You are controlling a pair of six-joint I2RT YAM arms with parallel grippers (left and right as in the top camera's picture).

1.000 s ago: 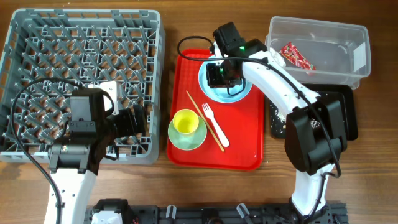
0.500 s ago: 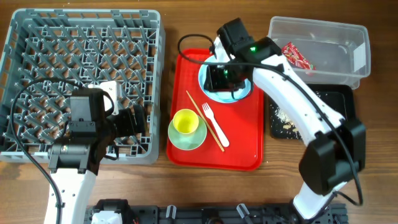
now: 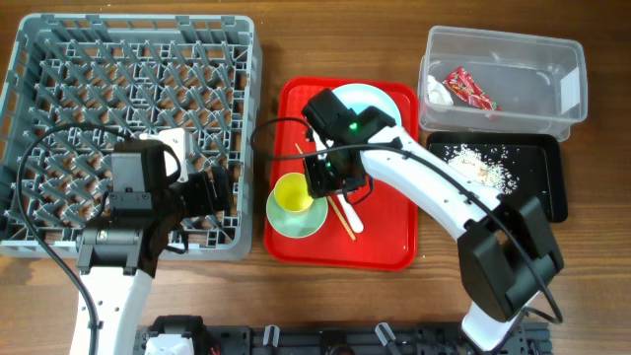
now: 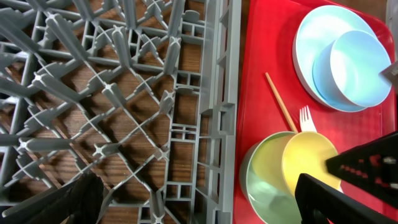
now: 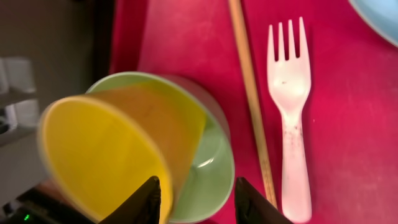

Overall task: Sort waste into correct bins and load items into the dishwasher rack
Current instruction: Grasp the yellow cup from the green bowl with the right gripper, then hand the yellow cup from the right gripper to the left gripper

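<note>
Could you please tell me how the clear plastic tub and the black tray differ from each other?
The clear tub has tall see-through walls; the black tray is shallow and opaque. The tub holds a red wrapper and a white napkin; the tray holds loose crumbs. In the overhead view the tub lies above the tray. Both are rectangular, similar in footprint, and lie beside the red serving tray.
</note>
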